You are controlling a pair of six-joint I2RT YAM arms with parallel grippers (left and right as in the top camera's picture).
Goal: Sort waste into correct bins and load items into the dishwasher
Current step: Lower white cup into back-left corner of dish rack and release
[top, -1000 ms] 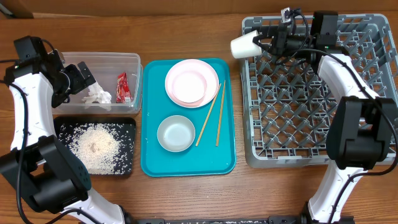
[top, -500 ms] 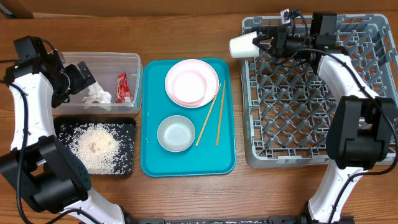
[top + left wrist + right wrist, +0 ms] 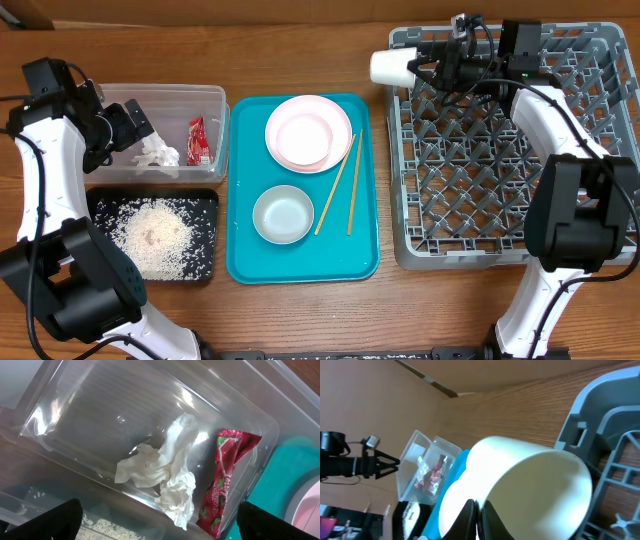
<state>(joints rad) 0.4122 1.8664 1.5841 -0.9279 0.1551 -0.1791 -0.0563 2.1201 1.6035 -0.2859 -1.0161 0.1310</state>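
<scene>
Carried cup (image 3: 392, 67) a hair toward 12 o'clock since a second earlier; left everything else in place. Clenched right claw (image 3: 477, 515) on the cup's wall, fingers nearly meeting. Held the cup on its side, off the table (image 3: 300, 40), just past the rack (image 3: 398, 180) at its 10 o'clock corner. Showed, in the right wrist view, the cup filling the middle and the rack's grey rim at 3 o'clock.

Kept left claw (image 3: 160, 510) released, jaws spread wide, gripping nothing. Hovered it over the tub (image 3: 170, 95) at the table's 9 o'clock side. Caught, inside the tub, the tissue (image 3: 165, 472) crumpled near the middle and the wrapper (image 3: 222, 482) just beside it at 3 o'clock.

Found rice (image 3: 155, 235) heaped on the black tray (image 3: 205, 200), touching the tub at its 6 o'clock edge. Saw the teal tray (image 3: 240, 260) between the bins and the rack. Noted on it a pink plate (image 3: 308, 132) at 12 o'clock, a grey bowl (image 3: 283, 214) at 6 o'clock, and chopsticks (image 3: 340, 185) lying apart along the 3 o'clock side, one tilted, one nearly straight.
</scene>
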